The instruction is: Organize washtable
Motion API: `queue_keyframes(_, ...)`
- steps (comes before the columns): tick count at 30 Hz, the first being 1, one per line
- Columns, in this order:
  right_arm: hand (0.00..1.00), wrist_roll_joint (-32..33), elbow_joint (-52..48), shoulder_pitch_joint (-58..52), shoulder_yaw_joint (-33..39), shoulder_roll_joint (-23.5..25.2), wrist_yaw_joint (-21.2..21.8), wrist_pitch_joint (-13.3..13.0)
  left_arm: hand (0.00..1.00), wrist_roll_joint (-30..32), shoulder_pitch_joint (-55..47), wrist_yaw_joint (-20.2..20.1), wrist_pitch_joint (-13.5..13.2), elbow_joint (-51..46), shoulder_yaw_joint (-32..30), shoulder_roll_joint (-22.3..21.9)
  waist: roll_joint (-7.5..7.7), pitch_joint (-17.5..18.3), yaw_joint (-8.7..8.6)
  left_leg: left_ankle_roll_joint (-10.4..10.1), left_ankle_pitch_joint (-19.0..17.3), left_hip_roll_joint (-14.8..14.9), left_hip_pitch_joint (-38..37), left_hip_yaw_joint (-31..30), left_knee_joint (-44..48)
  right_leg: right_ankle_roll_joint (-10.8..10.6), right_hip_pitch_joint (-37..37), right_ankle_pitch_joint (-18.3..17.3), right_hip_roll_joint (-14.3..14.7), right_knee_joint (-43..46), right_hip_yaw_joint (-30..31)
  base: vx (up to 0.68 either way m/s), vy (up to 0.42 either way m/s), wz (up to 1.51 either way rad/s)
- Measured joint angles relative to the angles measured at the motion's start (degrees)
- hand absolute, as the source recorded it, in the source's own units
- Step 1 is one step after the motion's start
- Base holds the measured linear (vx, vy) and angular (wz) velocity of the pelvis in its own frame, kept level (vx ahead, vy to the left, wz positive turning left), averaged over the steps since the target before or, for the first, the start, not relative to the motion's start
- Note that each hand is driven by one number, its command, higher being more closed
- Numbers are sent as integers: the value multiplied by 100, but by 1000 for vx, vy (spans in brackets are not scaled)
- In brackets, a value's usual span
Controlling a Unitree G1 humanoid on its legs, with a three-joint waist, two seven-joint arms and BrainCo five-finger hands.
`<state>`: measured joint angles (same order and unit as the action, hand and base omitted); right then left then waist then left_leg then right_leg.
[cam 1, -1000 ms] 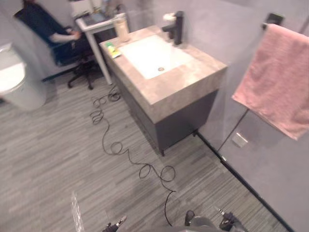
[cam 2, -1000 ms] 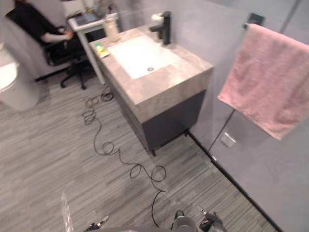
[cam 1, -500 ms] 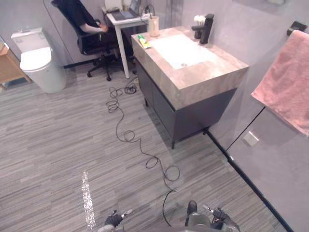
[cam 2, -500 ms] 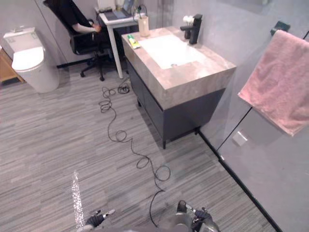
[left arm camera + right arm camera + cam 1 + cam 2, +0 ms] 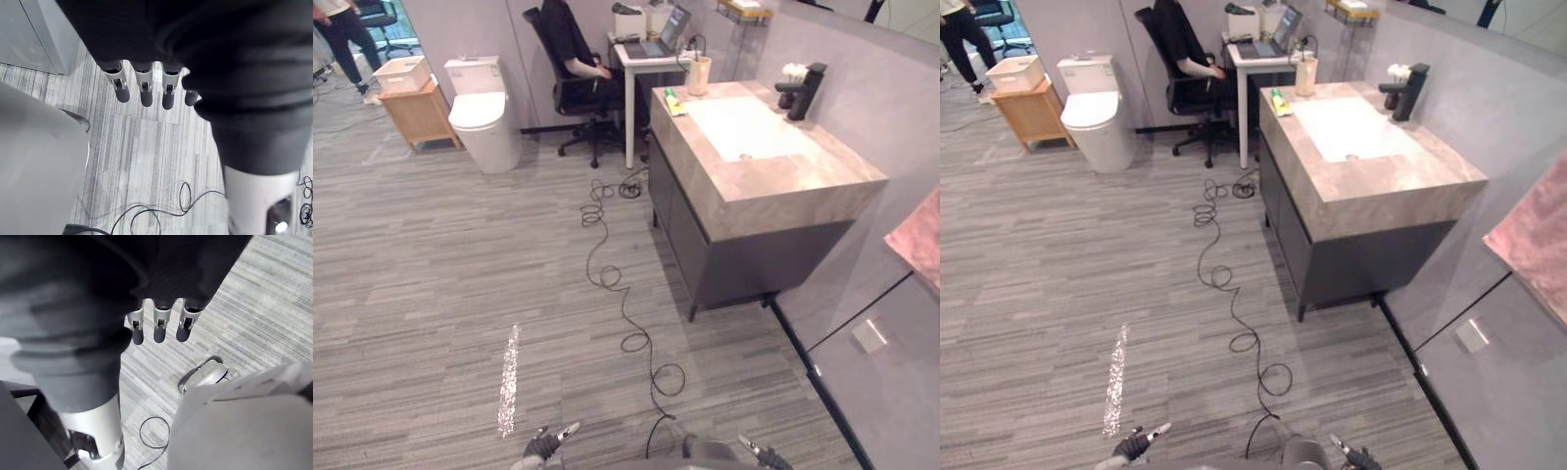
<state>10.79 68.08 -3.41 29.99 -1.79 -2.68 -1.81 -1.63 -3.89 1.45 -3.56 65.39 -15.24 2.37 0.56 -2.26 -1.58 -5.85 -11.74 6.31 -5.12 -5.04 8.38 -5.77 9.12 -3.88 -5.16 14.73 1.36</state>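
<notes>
Left eye view took in a bathroom with a grey plank floor (image 5: 431,294). At the far left a standing person (image 5: 337,27) was partly in sight, next to a wooden stand (image 5: 419,116) carrying a white bin (image 5: 403,73), with a toilet (image 5: 485,116) just beside it. Low at the edge of that view hung the left robot hand (image 5: 143,92), fingers straight and relaxed over the floor, grasping nothing. Further along, a seated person (image 5: 570,47) in dark clothes faced a white desk (image 5: 641,61) with a laptop (image 5: 668,31) on it. The washtable (image 5: 690,230) stood near the desk and against the wall, well apart from both robot hands. Its stone worktop (image 5: 783,184) held a white basin (image 5: 744,129), a cup (image 5: 698,75) and a green packet (image 5: 673,101) at the far end, and a black faucet (image 5: 803,90) by the wall. The right robot hand (image 5: 159,328) hung released above the floor, empty. A pink towel (image 5: 920,240) showed at the far right.
</notes>
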Motion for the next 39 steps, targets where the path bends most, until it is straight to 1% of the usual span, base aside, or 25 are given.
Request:
queue_keyframes(1,0,9,17,21,-8,1,-10,-2,0,-6,1,3,0,24,49,6,-3,37,4,11,35,0,-8,5,-47,-18,-70,146,5,-200,12,110,128,-1)
queue_keyframes(3,0,103,28,94,-83,31,-47,-24,0,-43,37,6,-3,91,388,100,5,52,6,11,70,-35,-47,-34,-41,16,-367,402,-7,-669,25,100,122,5)
queue_keyframes(7,0,214,82,144,-362,48,-39,-43,0,-44,62,12,-12,142,637,137,13,71,43,25,80,-43,-121,-147,-12,46,-581,422,-11,-827,-32,35,45,13)
queue_keyframes(9,0,211,80,145,-438,52,-27,-61,0,-43,108,11,-14,165,642,139,12,70,72,15,153,-45,-84,-255,-35,53,-610,419,-13,-862,-88,-19,-22,26)
queue_keyframes(12,0,206,76,79,-412,40,-7,-84,0,-46,128,12,-26,193,640,133,-11,49,74,23,276,-45,7,-390,-42,135,-652,360,-14,-883,-183,-51,-50,41)
queue_keyframes(13,0,197,53,70,-407,26,-2,-117,0,-46,123,14,-47,192,587,111,-36,14,72,13,300,-40,55,-440,-1,88,-666,274,-13,-837,-230,-82,-61,48)
queue_keyframes(15,0,177,-14,52,-412,23,1,-170,0,-48,146,13,-65,143,439,30,-73,-164,53,4,290,-37,91,-430,151,97,-671,99,-12,-575,-266,-117,-64,55)
queue_keyframes(16,0,144,-91,31,-428,26,8,-181,0,-55,146,15,-70,59,294,-20,-39,-292,55,-38,225,-35,170,-394,350,109,-647,-44,-8,-328,-268,-197,-65,58)
queue_keyframes(17,0,88,-211,-37,-522,-10,11,-185,0,-63,139,16,-68,-27,114,-94,-103,-349,74,-74,75,6,318,-282,663,110,-583,-168,-1,-60,-289,-171,-53,53)
queue_keyframes(18,0,45,-237,-57,-555,-34,11,-194,0,-101,126,16,-70,-78,39,-122,-78,-398,102,-81,29,17,396,-235,842,93,-567,-223,-12,37,-291,-198,-3,38)
queue_keyframes(19,0,-9,-266,-89,-605,-54,8,-187,0,-134,83,15,-75,-170,-135,-169,-74,-418,144,-73,13,15,597,-83,1252,85,-562,-252,-69,125,-284,-173,29,21)
queue_keyframes(20,0,-18,-310,-121,-688,-79,7,-178,0,-200,36,17,-77,-255,-302,-223,-78,-423,208,-64,13,75,776,219,1561,83,-563,-252,-100,166,-288,-204,33,17)
queue_keyframes(21,0,-17,-336,-143,-694,-81,8,-178,0,-235,31,21,-77,-281,-370,-249,-84,-425,224,-56,9,97,832,356,1658,81,-562,-252,-109,179,-287,-166,27,10)
queue_keyframes(22,0,-17,-403,-191,-696,-81,9,-176,0,-237,21,27,-77,-299,-506,-295,-116,-409,240,82,-78,176,851,642,1626,65,-508,-246,-97,186,-297,-129,34,8)
queue_keyframes(23,0,-17,-429,-198,-702,-74,10,-179,0,-246,23,39,-76,-308,-566,-308,-106,-415,244,197,-203,196,867,749,1539,8,-458,-209,-100,179,-297,-151,65,4)
queue_keyframes(24,0,-17,-441,-228,-755,-77,5,-173,0,-250,43,64,-76,-314,-576,-286,-119,-411,259,227,-165,197,948,931,1392,-57,-475,-124,-103,-94,-278,-104,56,-1)
queue_keyframes(26,0,-20,-438,-229,-765,-54,0,-159,0,-248,35,122,-77,-314,-576,-255,-94,-320,254,272,-109,189,970,1124,1110,-45,-538,26,-133,-552,-245,-63,58,2)
queue_keyframes(28,0,-19,-432,-269,-758,-6,-23,-150,0,-247,29,132,-71,-315,-576,-207,7,-247,256,288,65,124,948,1223,681,-6,-611,105,-193,-1014,-250,-12,48,10)
queue_keyframes(29,0,-19,-426,-284,-734,35,-52,-132,0,-242,21,135,-66,-310,-573,-172,37,-225,248,285,206,35,926,1242,424,13,-616,131,-246,-1222,-251,4,39,10)
queue_keyframes(30,0,-25,-423,-283,-694,58,-78,-103,0,-239,18,139,-60,-305,-570,-154,121,-168,252,298,296,-53,877,1229,183,10,-633,132,-302,-1380,-279,8,30,10)
queue_keyframes(32,0,-19,-419,-278,-559,101,-87,-64,0,-231,8,143,-53,-275,-525,-139,132,-84,263,310,390,-204,789,1180,-151,4,-699,129,-355,-1599,-271,54,40,12)
queue_keyframes(34,0,-14,-420,-233,-526,132,-85,-47,0,-230,8,143,-54,-235,-471,-89,141,-32,272,310,390,-296,733,1125,-272,-35,-700,144,-421,-1608,-270,72,36,10)
queue_keyframes(36,0,-11,-420,-144,-542,139,-78,-44,0,-226,-2,144,-57,-218,-222,-24,143,18,279,313,388,-386,729,1048,-240,-111,-699,173,-497,-1550,-276,89,38,8)
queue_keyframes(37,0,-8,-422,-53,-594,166,-67,-47,0,-226,3,144,-65,-176,-23,24,155,22,286,329,379,-463,727,999,-204,-213,-655,101,-563,-1381,-256,128,64,8)
queue_keyframes(39,0,1,-433,94,-701,167,-24,-72,0,-223,-6,143,-68,-176,244,96,204,40,291,506,265,-711,776,981,-7,-455,-388,-84,-821,-753,-163,162,116,19)
